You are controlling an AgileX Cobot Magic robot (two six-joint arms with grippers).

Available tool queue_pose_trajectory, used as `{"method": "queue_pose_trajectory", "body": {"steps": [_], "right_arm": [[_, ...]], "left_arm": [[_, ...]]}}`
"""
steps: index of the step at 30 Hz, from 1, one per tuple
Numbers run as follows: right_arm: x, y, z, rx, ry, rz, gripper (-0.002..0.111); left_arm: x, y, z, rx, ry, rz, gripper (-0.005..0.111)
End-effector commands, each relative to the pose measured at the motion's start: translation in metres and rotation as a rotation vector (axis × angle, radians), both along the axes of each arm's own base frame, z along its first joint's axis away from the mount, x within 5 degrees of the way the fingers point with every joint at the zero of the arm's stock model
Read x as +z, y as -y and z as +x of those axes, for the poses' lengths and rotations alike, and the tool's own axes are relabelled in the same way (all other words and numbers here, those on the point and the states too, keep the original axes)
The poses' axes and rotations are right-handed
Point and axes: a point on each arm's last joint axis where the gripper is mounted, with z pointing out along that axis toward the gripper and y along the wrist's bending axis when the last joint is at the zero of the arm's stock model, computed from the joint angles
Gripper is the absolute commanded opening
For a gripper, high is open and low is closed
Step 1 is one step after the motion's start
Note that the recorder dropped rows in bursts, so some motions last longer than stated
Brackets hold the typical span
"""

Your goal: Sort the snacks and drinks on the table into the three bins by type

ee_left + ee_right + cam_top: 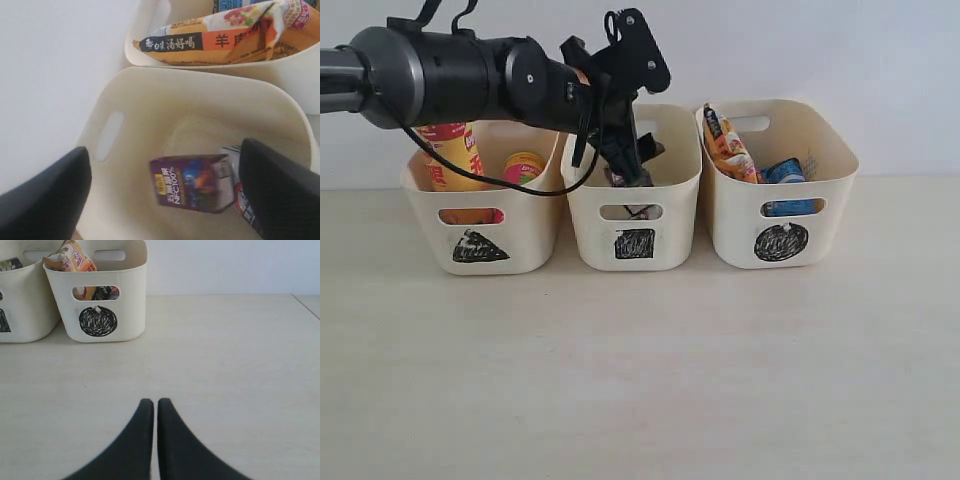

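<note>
1. Reaching in from the left side with the left gripper (pixel 625 165), hanging just above the middle bin (pixel 635 215), the one bearing the black square.
2. Holding the fingers (pixel 45 200) of that gripper wide apart, gripping nothing.
3. Finding the purple carton (pixel 192 189) dropping into the middle bin, tilted, printed face turned up toward the left wrist camera, below the gap between the spread fingers and clear of one of them; not being able to tell about contact with the other.
4. Spotting a white carton in the same bin, largely hidden behind one finger.
5. Showing the yellow tube (pixel 455 155) standing in the left bin (pixel 480 215), marked with the triangle, rising well above the rim, with the shorter-looking pink tube (pixel 523 165) just beside it in the same bin.
6. Showing the orange packet (pixel 728 145) leaning against the wall of the right bin (pixel 780 215), marked with the circle, and the blue packet (pixel 785 172) sitting next to it inside.
7. Holding the right gripper (pixel 155 407) pinched together, empty, low over a bare stretch of the table (pixel 225 365), well apart from the circle-marked bin.
8. Lining up all three bins side by side along the back of the table, near the white wall (pixel 880 60).
</note>
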Motion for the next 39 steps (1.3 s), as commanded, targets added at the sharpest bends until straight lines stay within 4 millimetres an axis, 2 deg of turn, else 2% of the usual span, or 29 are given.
{"method": "queue_pose_trajectory", "body": {"steps": [1,6,9,13,15,22,30,39], "right_arm": [[0.0,0.0,0.0,-0.001,0.009,0.003,0.0],[0.0,0.0,0.0,-0.001,0.009,0.003,0.0],[0.0,0.0,0.0,-0.001,0.009,0.003,0.0],[0.0,0.0,0.0,-0.001,0.009,0.003,0.0],[0.0,0.0,0.0,-0.001,0.009,0.003,0.0],[0.0,0.0,0.0,-0.001,0.009,0.003,0.0],[0.0,0.0,0.0,-0.001,0.009,0.003,0.0],[-0.001,0.0,0.0,-0.001,0.006,-0.002,0.0]], "left_arm": [[0.005,-0.001,0.0,0.021,-0.021,-0.036,0.075],[0.014,-0.005,-0.011,0.008,-0.102,-0.013,0.067],[0.023,-0.009,-0.019,0.014,-0.16,-0.009,0.051],[0.035,-0.015,-0.031,0.025,-0.243,0.008,0.017],[0.039,-0.018,-0.036,0.049,-0.29,0.011,0.004],[0.049,-0.037,-0.05,0.255,-0.446,0.019,0.004],[0.075,-0.064,-0.07,0.526,-0.506,-0.019,0.004],[0.089,-0.089,-0.118,0.537,-0.482,-0.137,0.004]]}}
